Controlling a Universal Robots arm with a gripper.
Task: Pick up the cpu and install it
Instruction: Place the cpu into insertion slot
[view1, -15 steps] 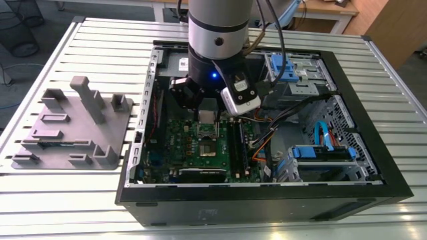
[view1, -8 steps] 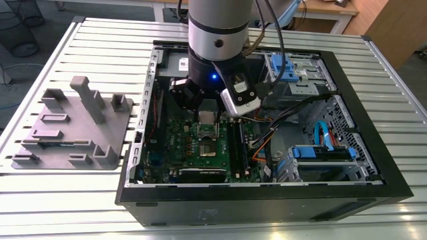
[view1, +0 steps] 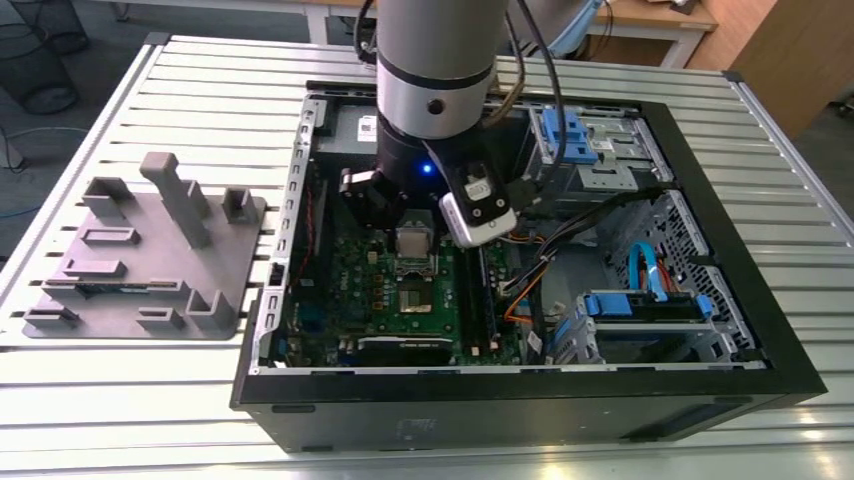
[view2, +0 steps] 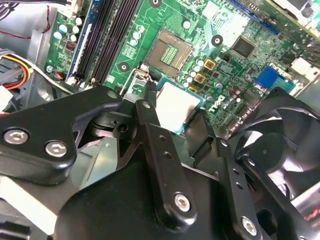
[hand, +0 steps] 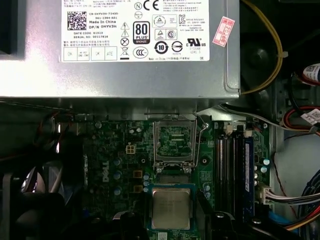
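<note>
Although the cpu (hand: 171, 207) is held up by the gripper (hand: 171, 219) and rests on nothing, it is not yet seated, so by my reading the pick is done and the install is left. The black fingertips (view2: 148, 112) press on two opposite edges of the chip, one on each side. It hangs clear of the green motherboard (hand: 115, 165) inside the open computer case (view1: 534, 405), which lies on its side on the slatted metal table (view1: 134, 410). The CPU socket (hand: 174, 142) sits toward the motherboard's edge that runs under the power supply (hand: 120, 75), with the memory slots (hand: 232, 165) along one side of it. Its contact field is bare and uncovered in the second wrist view. Only the second wrist view shows the socket a little beyond the chip, and I judge the chip to be held near and above it, though whether it is squarely over the opening I cannot tell. The chip is carried flat, dull metal lid up, with its green rim showing along the edges. It is so nearly square that it has no real long axis, and in the first wrist view its edges run parallel to the edges of the socket's open load plate. Which corner carries the alignment mark is too small to make out. A grey fixture tray (view1: 147, 250) stands on the table beside the case, near the table's edge on the exterior view's left, well apart from the work.
</note>
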